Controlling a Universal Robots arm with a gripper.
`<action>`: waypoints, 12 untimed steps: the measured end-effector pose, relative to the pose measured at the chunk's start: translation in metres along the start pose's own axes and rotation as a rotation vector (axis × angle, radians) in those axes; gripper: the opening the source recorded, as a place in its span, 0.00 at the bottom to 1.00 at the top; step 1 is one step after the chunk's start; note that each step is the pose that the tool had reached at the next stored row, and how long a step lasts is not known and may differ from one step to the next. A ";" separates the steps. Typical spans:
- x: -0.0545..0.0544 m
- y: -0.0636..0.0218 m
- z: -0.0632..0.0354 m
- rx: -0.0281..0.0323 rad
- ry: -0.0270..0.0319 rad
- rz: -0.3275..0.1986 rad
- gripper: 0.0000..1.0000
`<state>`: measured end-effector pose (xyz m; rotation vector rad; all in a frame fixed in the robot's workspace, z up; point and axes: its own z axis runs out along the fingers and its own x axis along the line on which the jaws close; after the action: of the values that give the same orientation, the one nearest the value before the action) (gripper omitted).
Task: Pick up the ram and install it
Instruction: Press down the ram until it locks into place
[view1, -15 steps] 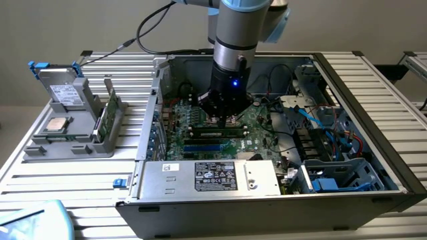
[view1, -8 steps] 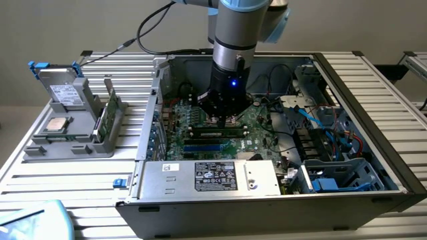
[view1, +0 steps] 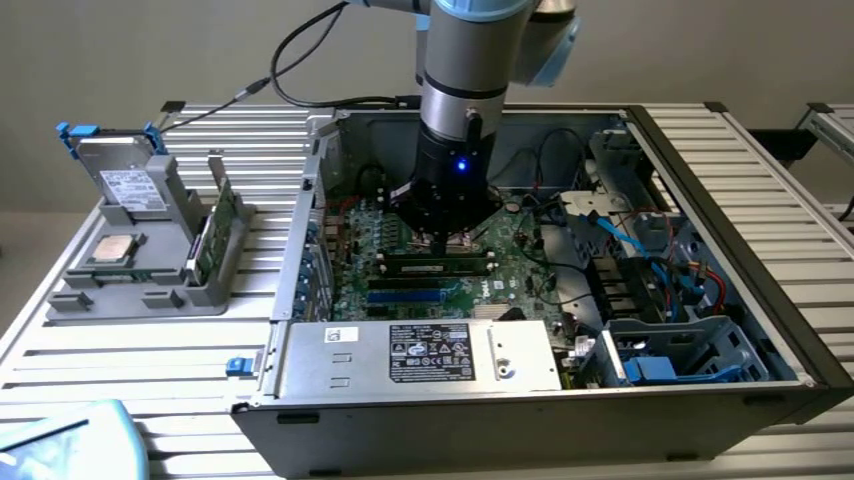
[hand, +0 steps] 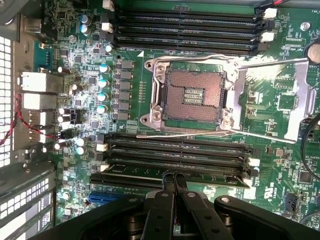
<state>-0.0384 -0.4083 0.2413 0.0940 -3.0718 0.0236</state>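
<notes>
Gripper (hand: 174, 176) fingers pressed together, holding nothing, tips bearing on the ram (hand: 172, 169) lying in a slot beside the empty socket (hand: 192, 96), apparently to seat it.

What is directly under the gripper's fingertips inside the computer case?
The shut gripper presses its tips on the top edge of the ram, a dark-green stick lying in a black slot below the open processor socket. The fingers cover the stick's middle; whether the end latches have closed cannot be told.

The gripper (view1: 445, 240) presses the ram (view1: 431, 264) into the motherboard (view1: 514, 265).
</notes>
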 end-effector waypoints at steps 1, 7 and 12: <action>0.001 -0.0002 -0.0011 -0.0001 -0.0001 0.000 0.11; 0.003 -0.0082 -0.0058 0.0000 -0.0003 0.001 0.11; 0.003 -0.0108 -0.0058 -0.0004 -0.0004 0.001 0.11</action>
<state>-0.0403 -0.4192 0.2474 0.0926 -3.0722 0.0230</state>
